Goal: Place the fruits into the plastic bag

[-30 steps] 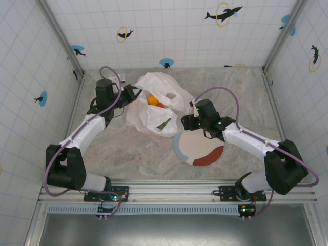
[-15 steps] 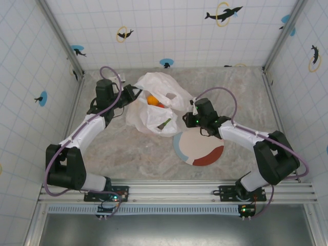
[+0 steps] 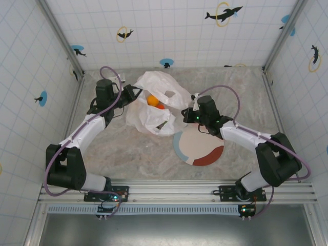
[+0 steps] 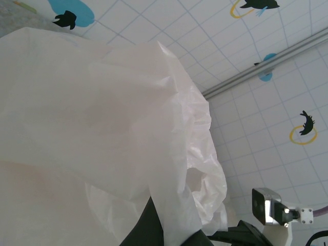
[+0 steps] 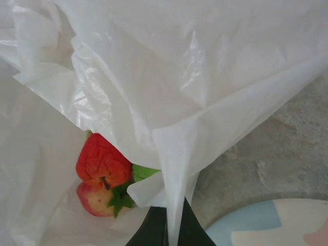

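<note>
Two claws [image 3: 132, 95] [image 3: 191, 111] on plastic bag [image 3: 154, 82] edges

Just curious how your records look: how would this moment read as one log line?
left tool: pinching plastic bag edge | right tool: pinching opposite edge | inside bag: orange, strawberry | plate: beside bag

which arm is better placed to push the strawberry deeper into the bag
Right, probably. The right gripper pinches the plastic bag at its mouth, and the strawberry lies just ahead of it. The left gripper holds the opposite side, with plastic blocking its view.
</note>
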